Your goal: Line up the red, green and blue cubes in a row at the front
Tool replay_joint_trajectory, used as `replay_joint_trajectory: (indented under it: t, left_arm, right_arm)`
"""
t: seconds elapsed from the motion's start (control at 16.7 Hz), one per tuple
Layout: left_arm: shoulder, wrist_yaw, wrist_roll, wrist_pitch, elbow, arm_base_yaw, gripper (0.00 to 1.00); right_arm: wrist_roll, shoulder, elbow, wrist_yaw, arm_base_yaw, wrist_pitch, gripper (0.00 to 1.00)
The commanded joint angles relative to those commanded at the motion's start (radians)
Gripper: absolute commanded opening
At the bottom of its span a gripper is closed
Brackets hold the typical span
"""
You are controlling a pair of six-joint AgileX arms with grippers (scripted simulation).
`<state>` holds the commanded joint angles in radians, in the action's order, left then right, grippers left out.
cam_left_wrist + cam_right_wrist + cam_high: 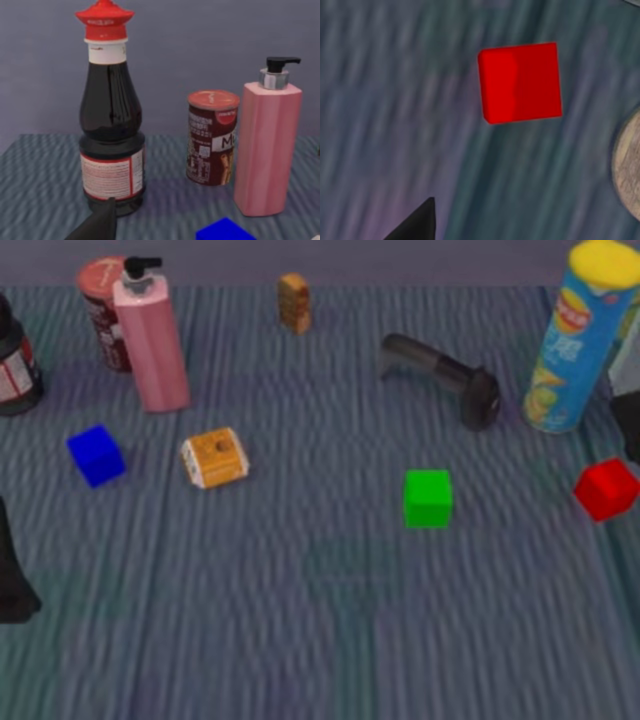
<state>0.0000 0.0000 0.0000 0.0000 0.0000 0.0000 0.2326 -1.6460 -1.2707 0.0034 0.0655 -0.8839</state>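
The blue cube (pixel 96 455) sits on the table at the left, and its top corner shows low in the left wrist view (pixel 225 231). At centre right is the green cube (pixel 428 498). The red cube (pixel 606 489) lies near the right edge and fills the middle of the right wrist view (pixel 520 82). My left gripper (pixel 12 590) is at the left edge, in front of the blue cube and apart from it. My right gripper (pixel 630 425) hangs at the right edge, just behind the red cube and above it. Neither holds anything.
A soy sauce bottle (pixel 111 130), a brown can (pixel 103 310) and a pink pump bottle (pixel 150 335) stand at the back left. An orange-and-white box (pixel 214 457) lies near the blue cube. At the back are a small orange block (pixel 294 302), a dark scanner (pixel 445 375) and a chips tube (pixel 578 335).
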Motion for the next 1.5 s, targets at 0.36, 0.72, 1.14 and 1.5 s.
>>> replay_joint_trajectory:
  t: [0.36, 0.72, 1.14, 1.5]
  left_arm:
    - [0.0, 0.0, 0.0, 0.0, 0.0, 0.0, 1.0]
    - [0.0, 0.0, 0.0, 0.0, 0.0, 0.0, 1.0]
    - [0.0, 0.0, 0.0, 0.0, 0.0, 0.0, 1.0]
    - [0.0, 0.0, 0.0, 0.0, 0.0, 0.0, 1.0]
  right_arm:
    - [0.057, -0.388, -0.326, -0.001, 0.017, -0.2, 1.0]
    - [0.07, -0.471, -0.403, -0.001, 0.021, -0.244, 1.0]
    - [0.07, -0.516, -0.328, -0.001, 0.02, -0.123, 1.0]
    - [0.067, -0.593, -0.223, 0.0, 0.023, 0.059, 1.0]
